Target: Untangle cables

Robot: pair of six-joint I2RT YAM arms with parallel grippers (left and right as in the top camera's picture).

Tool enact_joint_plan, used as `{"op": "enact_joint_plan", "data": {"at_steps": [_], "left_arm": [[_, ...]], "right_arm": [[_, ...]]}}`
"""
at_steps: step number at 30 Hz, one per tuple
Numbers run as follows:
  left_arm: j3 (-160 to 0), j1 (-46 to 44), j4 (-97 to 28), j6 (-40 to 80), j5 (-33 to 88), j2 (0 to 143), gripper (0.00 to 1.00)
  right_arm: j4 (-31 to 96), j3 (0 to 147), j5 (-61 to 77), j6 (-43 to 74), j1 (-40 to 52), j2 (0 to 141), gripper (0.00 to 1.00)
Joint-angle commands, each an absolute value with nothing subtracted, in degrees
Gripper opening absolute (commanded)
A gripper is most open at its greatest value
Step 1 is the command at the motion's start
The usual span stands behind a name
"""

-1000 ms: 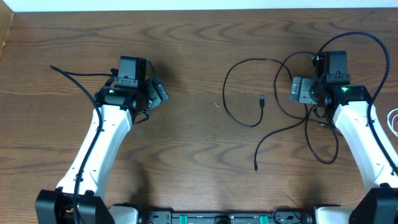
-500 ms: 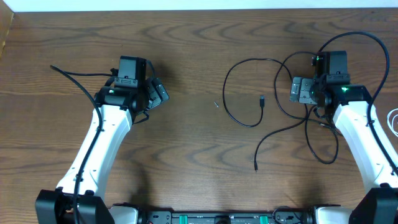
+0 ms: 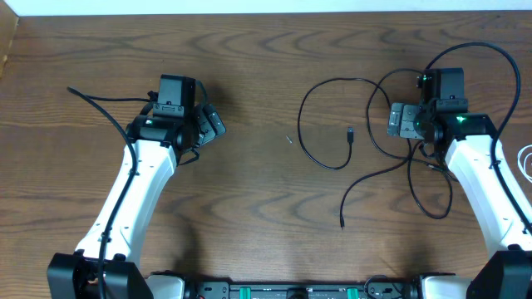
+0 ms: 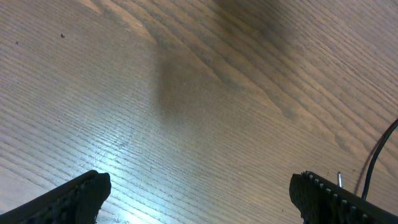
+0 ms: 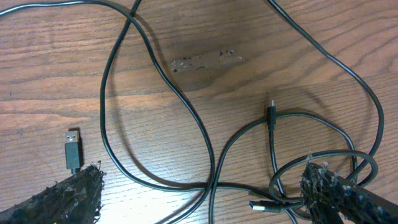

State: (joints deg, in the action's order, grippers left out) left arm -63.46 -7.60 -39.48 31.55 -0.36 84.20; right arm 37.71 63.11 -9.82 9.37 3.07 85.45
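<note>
So, black cable loops just left of my R gripper; L gripper well apart; both wide open, empty.

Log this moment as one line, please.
left gripper: open, over table | right gripper: open, over black cable | black cable: looped, crossing itself | white cable: right edge
</note>
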Motion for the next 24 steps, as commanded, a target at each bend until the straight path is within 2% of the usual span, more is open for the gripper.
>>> {"op": "enact_joint_plan", "data": {"at_steps": [1, 15, 21, 24], "left_arm": [[-64.18, -7.29, -39.66, 31.62, -1.08, 84.66, 0.98], [-64.18, -7.29, -39.66, 31.59, -1.08, 84.66, 0.98], [-64.18, -7.29, -39.66, 31.59, -1.08, 84.66, 0.98], [-64.18, -7.31, -39.66, 31.62, -1.08, 84.66, 0.98]], "right_arm": [[37.78, 63.13, -9.69, 9.13, 2.98, 85.52, 0.99], [38.11, 63.09, -9.67, 9.15, 2.98, 84.82, 0.99], [37.47, 63.00, -11.31, 8.14, 3.03, 75.85, 0.99], [33.32, 62.72, -9.89, 1.93, 3.03, 68.71, 0.99]]}}
